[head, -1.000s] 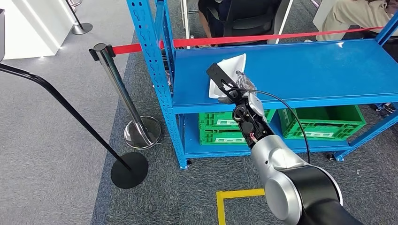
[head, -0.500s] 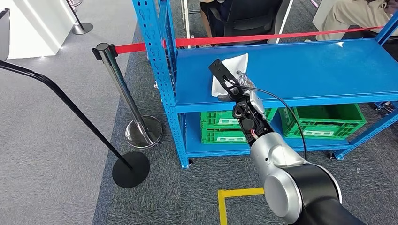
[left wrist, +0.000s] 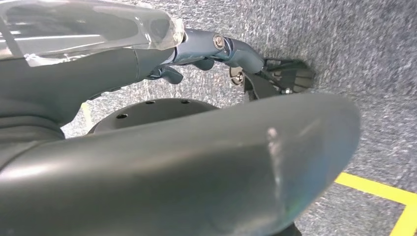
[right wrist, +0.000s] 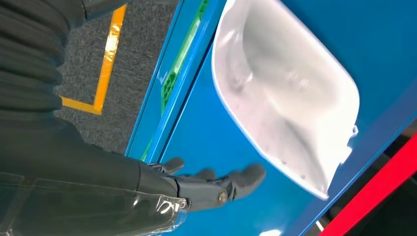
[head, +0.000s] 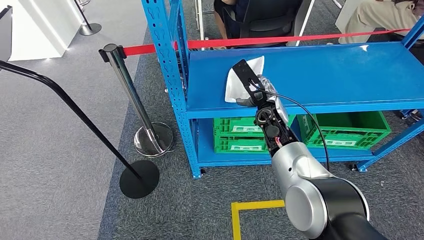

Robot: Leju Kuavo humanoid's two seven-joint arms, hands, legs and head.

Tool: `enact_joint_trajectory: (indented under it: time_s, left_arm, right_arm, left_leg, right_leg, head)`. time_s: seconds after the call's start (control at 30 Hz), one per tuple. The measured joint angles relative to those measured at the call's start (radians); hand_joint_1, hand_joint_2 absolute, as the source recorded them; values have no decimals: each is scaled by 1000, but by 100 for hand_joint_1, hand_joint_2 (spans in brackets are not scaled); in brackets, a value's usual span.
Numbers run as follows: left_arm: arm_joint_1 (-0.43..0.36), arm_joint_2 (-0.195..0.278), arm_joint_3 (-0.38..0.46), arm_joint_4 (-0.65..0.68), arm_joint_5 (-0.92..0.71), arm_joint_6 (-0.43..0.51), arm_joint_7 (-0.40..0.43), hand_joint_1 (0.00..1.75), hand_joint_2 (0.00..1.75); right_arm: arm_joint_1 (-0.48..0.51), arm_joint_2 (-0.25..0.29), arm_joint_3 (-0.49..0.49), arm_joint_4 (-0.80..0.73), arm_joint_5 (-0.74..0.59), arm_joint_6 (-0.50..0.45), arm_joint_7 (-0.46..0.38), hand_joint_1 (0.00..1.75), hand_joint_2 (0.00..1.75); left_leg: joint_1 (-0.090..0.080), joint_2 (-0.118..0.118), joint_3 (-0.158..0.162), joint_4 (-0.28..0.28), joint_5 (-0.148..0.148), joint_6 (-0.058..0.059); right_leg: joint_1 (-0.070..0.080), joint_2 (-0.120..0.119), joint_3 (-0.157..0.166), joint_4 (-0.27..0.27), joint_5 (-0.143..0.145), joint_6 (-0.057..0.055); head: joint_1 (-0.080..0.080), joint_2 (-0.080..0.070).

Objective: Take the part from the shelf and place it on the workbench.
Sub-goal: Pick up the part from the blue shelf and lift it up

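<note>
1. White part lying on the blue shelf, near its front left corner, long axis running front to back.
2. Right hand just beside the part, fingers spread, holding nothing.
3. Gap between fingers and part plain from the right wrist; hidden from the head.
4. Left hand hanging over carpet, far from the shelf, fingers extended, holding nothing.

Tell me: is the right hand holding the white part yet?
No. The right hand is open, fingers extended beside the white part, which lies on the blue shelf.
</note>
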Motion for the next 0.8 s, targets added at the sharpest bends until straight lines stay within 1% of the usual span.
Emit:
enact_joint_trajectory:
  time_s: [0.03,0.07,0.13,0.17,0.2,0.23,0.27,0.3,0.33,0.37,0.4,0.43,0.47,0.5,0.6,0.7,0.8]
  left_arm:
    - [-1,0,0,0,0,0,-1,0,0]
    - [-1,0,0,0,0,0,-1,0,0]
    - [-2,0,0,0,0,1,-2,0,0]
    - [-2,0,0,0,0,2,-2,0,0]
    - [-2,0,0,0,0,2,-3,0,0]
    - [-2,0,0,0,0,3,-3,0,0]
    - [-2,0,0,0,1,3,-4,0,0]
    - [-3,0,0,0,1,4,-4,0,0]
    - [-4,0,0,0,1,4,-5,0,0]
    - [-5,-1,0,0,1,4,-5,0,0]
    - [-6,-1,0,0,1,5,-5,0,0]
    - [-6,-1,0,0,1,5,-5,0,0]
    - [-6,-1,0,0,1,5,-5,0,0]
    - [-6,-1,0,0,1,5,-5,0,0]
    - [-6,0,0,0,3,8,-6,0,0]
    - [-6,0,1,0,7,8,-8,0,0]
    - [-7,0,1,0,8,10,-3,0,0]
  right_arm:
    - [-1,1,-1,0,1,2,-2,0,175]
    - [-3,2,-1,0,1,3,-4,0,175]
    - [-5,4,-2,0,2,7,-4,0,175]
    - [-5,5,-2,0,4,7,-4,0,175]
    - [-5,5,-2,0,7,8,-4,0,175]
    - [-6,6,-2,0,10,9,-4,0,175]
    - [-7,6,-2,0,14,10,-4,0,175]
    - [-11,7,-2,0,17,11,-4,0,175]
    - [-15,9,-2,0,19,13,-3,0,175]
    - [-20,10,-2,0,20,16,-3,0,175]
    - [-24,11,-2,-1,21,18,-2,0,175]
    - [-26,12,-2,-1,22,20,-1,0,175]
    - [-27,12,-2,0,22,21,-1,0,175]
    - [-27,12,-2,0,22,22,-1,0,175]
    - [-27,13,-2,0,27,23,3,0,175]
    - [-27,16,-1,0,35,23,10,0,175]
    - [-25,18,-1,0,37,24,11,0,175]
  left_leg:
    - [2,0,-9,17,-14,-5]
    - [5,0,-27,56,-39,-12]
    - [13,0,-86,184,-101,-24]
    - [17,0,-115,243,-122,-29]
    - [20,0,-130,272,-125,-32]
    - [23,0,-125,262,-111,-35]
    - [26,0,-99,211,-81,-38]
    - [30,0,-58,134,-45,-40]
    - [31,0,-16,58,-23,-48]
    - [32,-1,15,1,-6,-57]
    - [31,-1,32,-30,-2,-63]
    - [29,-2,36,-38,-6,-68]
    - [29,-2,35,-38,-1,-66]
    - [28,-2,34,-38,-2,-63]
    - [27,-3,32,-38,0,-60]
    - [25,-3,31,-38,1,-57]
    - [24,-4,31,-38,2,-55]
  right_leg:
    - [-3,0,-1,-1,2,-4]
    - [-5,0,-1,-1,3,-7]
    - [-6,-1,-3,-2,4,-10]
    - [-6,-2,-4,-2,5,-12]
    - [-6,-2,-4,-2,5,-13]
    - [-6,-3,-5,-2,5,-15]
    - [-7,-2,-4,-2,5,-15]
    - [-8,-2,-4,-2,6,-15]
    - [-7,-1,-4,-2,6,-15]
    - [-6,0,-5,-2,6,-15]
    - [-5,1,-5,-2,6,-14]
    - [-4,2,-6,-3,7,-13]
    - [-4,2,-5,-5,8,-10]
    - [-5,2,-4,-8,10,-7]
    - [-6,2,-1,-16,15,0]
    - [-7,2,1,-21,18,4]
    - [-9,2,2,-24,19,7]
  head:
    - [-1,0]
    - [-2,0]
    - [-3,0]
    - [-3,0]
    - [-3,0]
    - [-3,0]
    - [-3,0]
    - [-3,0]
    - [-3,0]
    - [-2,0]
    - [-2,0]
    - [-1,0]
    - [0,0]
    - [0,0]
    - [1,0]
    - [1,0]
    - [1,0]
